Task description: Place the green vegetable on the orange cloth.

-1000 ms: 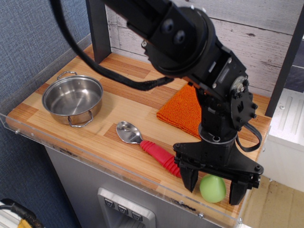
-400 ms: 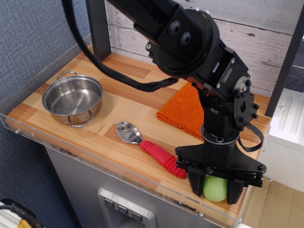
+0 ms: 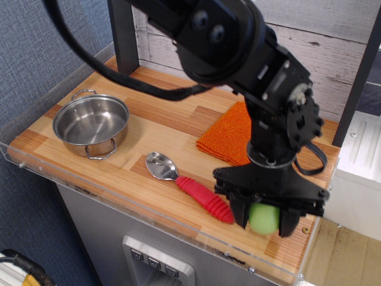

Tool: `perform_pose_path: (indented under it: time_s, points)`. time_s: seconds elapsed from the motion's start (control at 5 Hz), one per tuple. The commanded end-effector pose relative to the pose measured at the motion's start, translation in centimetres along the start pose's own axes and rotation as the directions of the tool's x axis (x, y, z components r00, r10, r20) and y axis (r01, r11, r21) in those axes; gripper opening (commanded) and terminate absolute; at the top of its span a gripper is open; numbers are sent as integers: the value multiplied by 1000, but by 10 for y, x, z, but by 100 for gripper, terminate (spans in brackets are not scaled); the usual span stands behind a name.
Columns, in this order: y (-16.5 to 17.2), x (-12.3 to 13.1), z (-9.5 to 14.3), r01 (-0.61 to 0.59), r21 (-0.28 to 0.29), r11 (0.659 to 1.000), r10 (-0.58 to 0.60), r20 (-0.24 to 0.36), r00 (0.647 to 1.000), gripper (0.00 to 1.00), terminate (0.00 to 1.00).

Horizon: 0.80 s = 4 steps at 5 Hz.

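- The black claw [image 3: 264,218] points down over the near right corner of the wooden counter [image 3: 161,131], its 2 fingers clamped on either side of the green vegetable [image 3: 264,218].
- The green vegetable sits between those fingers and looks raised a little off the wood, though I cannot be sure it has fully cleared the surface.
- The orange cloth [image 3: 229,138] lies flat farther back, partly hidden behind the arm, apart from the vegetable.
- Just left of the claw lies 1 spoon [image 3: 187,185] with a steel bowl and a ribbed red handle, the handle end close to the left finger.
- A steel pot [image 3: 91,126] with 2 loop handles stands well off at the left end of the counter.
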State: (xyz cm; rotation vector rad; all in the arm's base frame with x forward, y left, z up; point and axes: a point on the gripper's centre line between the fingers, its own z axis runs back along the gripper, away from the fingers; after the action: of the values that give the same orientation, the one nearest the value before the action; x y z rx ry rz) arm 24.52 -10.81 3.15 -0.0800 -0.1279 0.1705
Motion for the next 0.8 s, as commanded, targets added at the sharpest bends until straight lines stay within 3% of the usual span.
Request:
perform_pose_path:
  time_s: [0.0, 0.6]
  points:
    - [9, 48, 20, -79, -24, 997, 81, 90, 993, 0, 0]
    - [43, 106, 14, -182, 38, 982, 176, 125, 976, 0, 0]
